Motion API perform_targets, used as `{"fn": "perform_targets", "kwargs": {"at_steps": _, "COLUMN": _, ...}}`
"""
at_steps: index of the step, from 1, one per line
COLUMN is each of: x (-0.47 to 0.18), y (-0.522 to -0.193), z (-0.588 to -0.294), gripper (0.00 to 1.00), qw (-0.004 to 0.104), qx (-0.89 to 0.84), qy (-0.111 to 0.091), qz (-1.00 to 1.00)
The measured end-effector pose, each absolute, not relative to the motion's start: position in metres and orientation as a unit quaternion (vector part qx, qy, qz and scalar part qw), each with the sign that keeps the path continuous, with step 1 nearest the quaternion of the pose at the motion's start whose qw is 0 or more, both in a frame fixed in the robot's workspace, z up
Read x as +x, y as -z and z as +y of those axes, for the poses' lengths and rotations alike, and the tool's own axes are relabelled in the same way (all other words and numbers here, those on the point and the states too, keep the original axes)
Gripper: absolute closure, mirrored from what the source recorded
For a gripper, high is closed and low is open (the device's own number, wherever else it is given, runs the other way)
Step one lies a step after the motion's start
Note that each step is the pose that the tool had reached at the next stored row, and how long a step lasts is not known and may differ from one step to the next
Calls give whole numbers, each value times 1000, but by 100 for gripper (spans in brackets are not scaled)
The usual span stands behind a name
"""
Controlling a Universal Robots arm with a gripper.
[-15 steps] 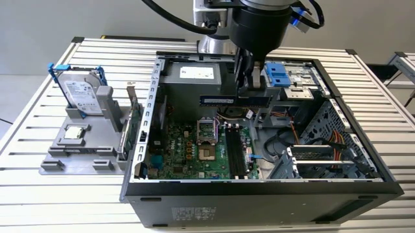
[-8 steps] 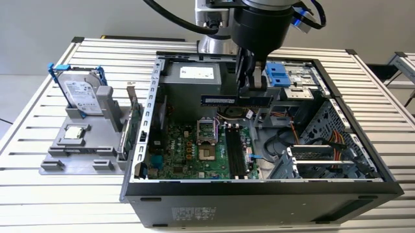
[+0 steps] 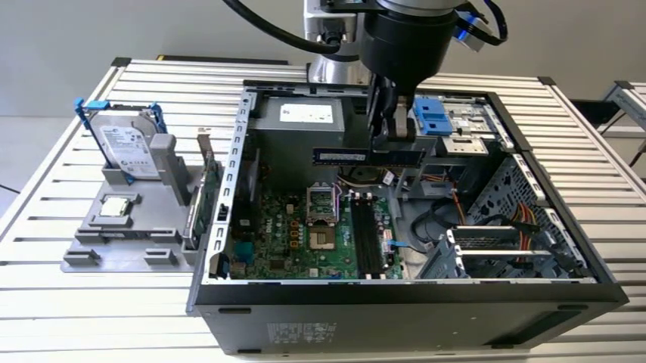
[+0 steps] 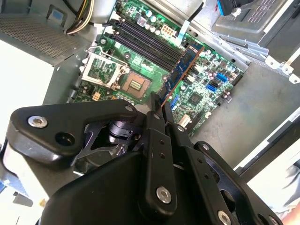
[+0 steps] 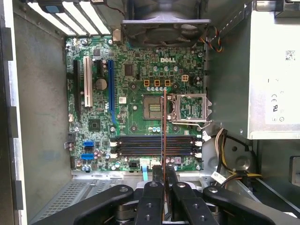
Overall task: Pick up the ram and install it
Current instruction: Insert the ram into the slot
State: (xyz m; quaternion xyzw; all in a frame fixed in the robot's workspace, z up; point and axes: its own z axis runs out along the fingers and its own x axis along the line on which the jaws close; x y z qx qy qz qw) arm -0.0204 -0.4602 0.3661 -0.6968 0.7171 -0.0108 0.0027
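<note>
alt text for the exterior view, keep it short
The tool holds the ram above the motherboard inside an open computer case. On the exterior view's left, a grey stand carries a hard drive and a chip.

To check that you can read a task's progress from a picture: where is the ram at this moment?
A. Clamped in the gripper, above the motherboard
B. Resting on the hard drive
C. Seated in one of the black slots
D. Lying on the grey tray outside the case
A: in the exterior view the gripper is shut on the ram, which hangs over the motherboard, clear of the black slots.
</note>
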Motion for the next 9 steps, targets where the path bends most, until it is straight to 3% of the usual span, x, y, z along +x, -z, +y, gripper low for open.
{"fn": "perform_targets", "kwargs": {"at_steps": 9, "x": -21, "y": -366, "z": -460, "gripper": 100, "qw": 2, "qx": -682, "qy": 11, "qz": 731}}
